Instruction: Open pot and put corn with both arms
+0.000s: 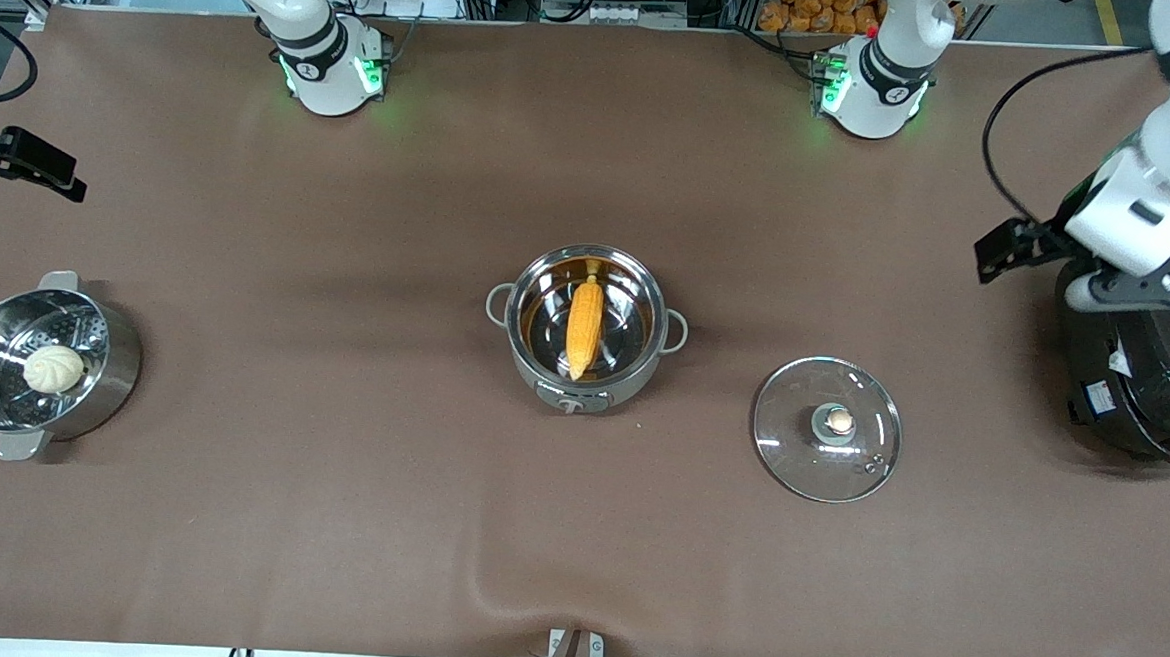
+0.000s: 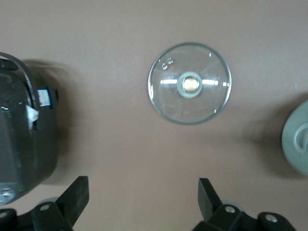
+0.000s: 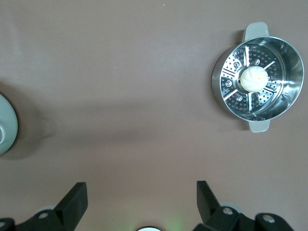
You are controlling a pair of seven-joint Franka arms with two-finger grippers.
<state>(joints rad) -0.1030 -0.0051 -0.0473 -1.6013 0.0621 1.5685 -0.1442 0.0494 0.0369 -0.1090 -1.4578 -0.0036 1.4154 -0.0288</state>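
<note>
- Lying nearest the front camera, the glass lid [image 1: 827, 428] is resting flat on the table [image 1: 335, 516], knob up, toward the left arm's end, well apart from the pot [image 1: 587, 327].
- Left claw [image 2: 143, 197] is hovering over the table between the lid and the black rice cooker [image 1: 1143, 388], fingers spread apart and holding nothing.
- Right claw [image 3: 142, 199] is waiting over bare table at the right arm's end, near the steamer pot [image 1: 37, 365], fingers likewise apart and empty.
- Corn [image 1: 584, 328] is lying inside the open pot, tapered end pointing toward the front camera.
- Steamer pot is carrying a pale bun [image 1: 53, 369] on its perforated insert.
- Judgement: both task steps are appearing complete, lid off and corn in.
- Handling judgement: corn is looking stiff, light and slightly ridged, best taken across its thick middle; the lid is looking fragile and slippery, so the knob [image 1: 839, 421] is offering the only sound hold.
</note>
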